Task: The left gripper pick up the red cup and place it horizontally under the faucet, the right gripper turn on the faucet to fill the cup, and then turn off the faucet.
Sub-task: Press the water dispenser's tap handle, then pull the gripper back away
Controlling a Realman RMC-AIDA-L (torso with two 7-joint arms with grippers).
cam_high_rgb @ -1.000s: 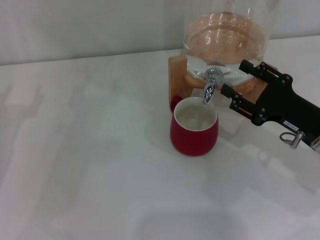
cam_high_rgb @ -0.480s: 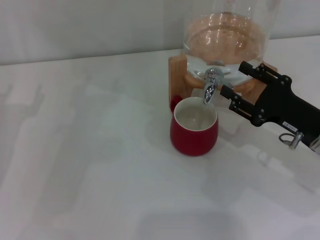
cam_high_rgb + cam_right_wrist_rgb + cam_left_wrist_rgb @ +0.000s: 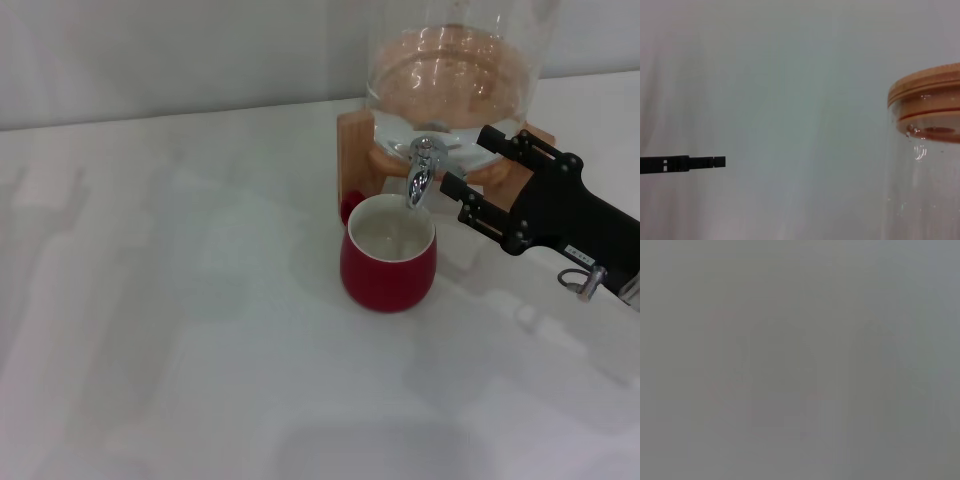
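Right gripper part open beside faucet [image 3: 421,170].

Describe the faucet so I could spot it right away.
Find the big glass jar on its wooden stand at the table's far side. At its base, above the red cup, sits the faucet: small and the only shiny chrome piece there.

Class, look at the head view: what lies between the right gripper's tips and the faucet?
Nothing. In the head view the right gripper sits just right of the faucet, apart from it; only the glass dispenser shows behind the gap.
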